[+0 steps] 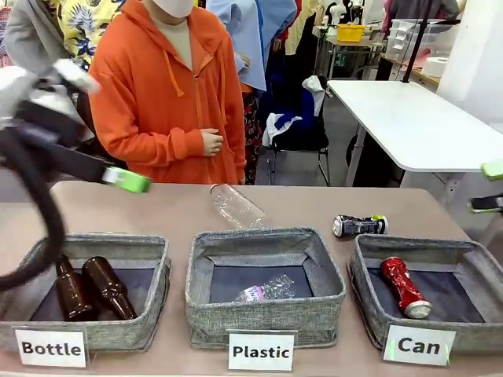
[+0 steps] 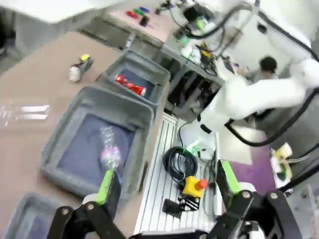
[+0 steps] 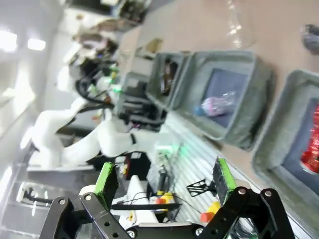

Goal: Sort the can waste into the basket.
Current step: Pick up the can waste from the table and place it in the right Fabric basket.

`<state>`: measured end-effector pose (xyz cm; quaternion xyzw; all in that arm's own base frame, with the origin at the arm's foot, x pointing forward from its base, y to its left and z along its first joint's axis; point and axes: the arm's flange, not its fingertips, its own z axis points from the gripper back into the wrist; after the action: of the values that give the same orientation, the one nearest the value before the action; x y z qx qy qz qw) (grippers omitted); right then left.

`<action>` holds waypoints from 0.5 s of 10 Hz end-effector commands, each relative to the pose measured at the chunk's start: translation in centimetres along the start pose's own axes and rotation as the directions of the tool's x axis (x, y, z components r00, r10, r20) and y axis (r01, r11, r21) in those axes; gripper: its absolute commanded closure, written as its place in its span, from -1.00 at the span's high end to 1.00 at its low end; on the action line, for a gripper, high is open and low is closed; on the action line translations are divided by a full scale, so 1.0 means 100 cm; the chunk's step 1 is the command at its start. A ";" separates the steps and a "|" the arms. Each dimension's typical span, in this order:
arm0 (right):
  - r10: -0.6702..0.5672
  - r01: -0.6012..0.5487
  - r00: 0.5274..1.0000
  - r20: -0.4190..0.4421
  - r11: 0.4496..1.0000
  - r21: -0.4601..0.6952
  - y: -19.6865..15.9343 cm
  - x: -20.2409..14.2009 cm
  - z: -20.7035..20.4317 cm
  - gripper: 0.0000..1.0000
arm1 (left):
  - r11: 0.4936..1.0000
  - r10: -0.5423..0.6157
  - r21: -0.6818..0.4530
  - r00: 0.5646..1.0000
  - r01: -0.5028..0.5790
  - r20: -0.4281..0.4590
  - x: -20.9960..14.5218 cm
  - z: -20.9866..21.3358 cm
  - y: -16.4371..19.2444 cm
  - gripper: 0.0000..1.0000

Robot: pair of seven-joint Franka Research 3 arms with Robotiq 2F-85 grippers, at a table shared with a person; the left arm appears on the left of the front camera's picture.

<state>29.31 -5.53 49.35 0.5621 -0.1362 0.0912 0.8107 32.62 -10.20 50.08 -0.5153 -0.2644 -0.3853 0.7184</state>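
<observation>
On the brown counter [image 1: 157, 212] we count three grey woven bins with dark bases in a row. From the robot's left they are the Bottle bin [image 1: 118, 334], the Plastic bin [image 1: 314, 314] and the basket [image 1: 363, 290] with the Can card.

Left gripper [image 2: 167, 179]: raised over the counter's left end, green pads wide apart, nothing held. Right gripper [image 3: 165, 177]: likewise spread and empty, at the counter's right edge.

Brown bottles: two [image 1: 72, 292] [image 1: 110, 287], both in the Bottle bin. Clear bottles: two, one [image 1: 236, 206] lying on the counter behind the Plastic bin, one [image 1: 267, 290] crumpled inside it.

Cans: two. The red can [image 1: 404, 286] is dented, with a silver end, and lies slantwise on the basket's floor. The black can [image 1: 359, 225] has white print and a yellow-green end. It lies on its side on the counter just behind the basket's far left corner.
</observation>
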 end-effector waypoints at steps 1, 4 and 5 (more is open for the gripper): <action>-0.004 0.002 1.000 0.029 0.997 0.080 -0.015 0.001 -0.026 1.00 | 0.975 0.217 0.009 0.955 -0.223 0.200 -0.037 0.073 0.023 1.00; -0.084 0.072 0.993 0.078 0.986 0.150 -0.033 0.005 -0.042 1.00 | 0.938 0.291 0.000 0.786 -0.347 0.546 -0.124 0.172 0.049 1.00; -0.097 0.087 0.988 0.121 0.992 0.090 -0.040 0.009 -0.035 1.00 | 0.922 0.303 0.004 0.726 -0.388 0.617 -0.150 0.192 0.060 1.00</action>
<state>32.92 -4.32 45.90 0.6216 -0.1261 0.0364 0.7722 31.65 14.91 44.21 -0.5915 -0.3635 -0.0587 0.7173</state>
